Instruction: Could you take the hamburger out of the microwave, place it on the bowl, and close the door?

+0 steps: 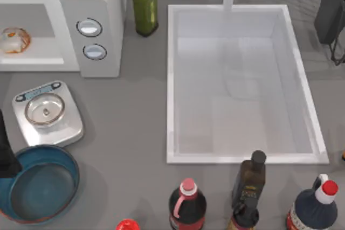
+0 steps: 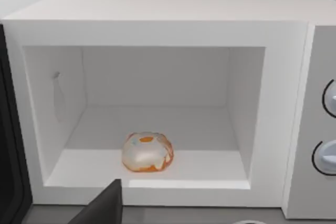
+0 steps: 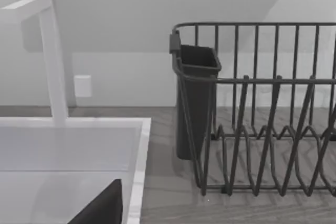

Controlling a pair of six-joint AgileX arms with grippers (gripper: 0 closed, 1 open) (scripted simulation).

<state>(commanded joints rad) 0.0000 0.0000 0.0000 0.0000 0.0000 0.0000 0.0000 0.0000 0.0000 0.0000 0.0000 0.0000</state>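
Observation:
The white microwave (image 1: 99, 4) stands at the table's back left with its cavity open. The hamburger (image 2: 148, 152), a cream lump with orange patches, lies on the cavity floor near the front; from above the hamburger (image 1: 14, 40) sits at the left edge. The door (image 2: 7, 145) is swung open, a dark strip beside the cavity. The dark teal bowl (image 1: 39, 184) rests at the front left, holding nothing. My left arm (image 1: 5, 152) hangs over the bowl's left rim, and a dark part of my left gripper (image 2: 102, 208) faces the cavity, short of the hamburger. My right gripper (image 3: 100, 209) is parked by the sink.
A silver kitchen scale (image 1: 47, 112) sits between microwave and bowl. A green bottle (image 1: 145, 5) stands right of the microwave. The white sink (image 1: 242, 82) fills the middle right, a black dish rack (image 3: 257, 114) stands to the right of it, and several bottles (image 1: 187, 206) line the front edge.

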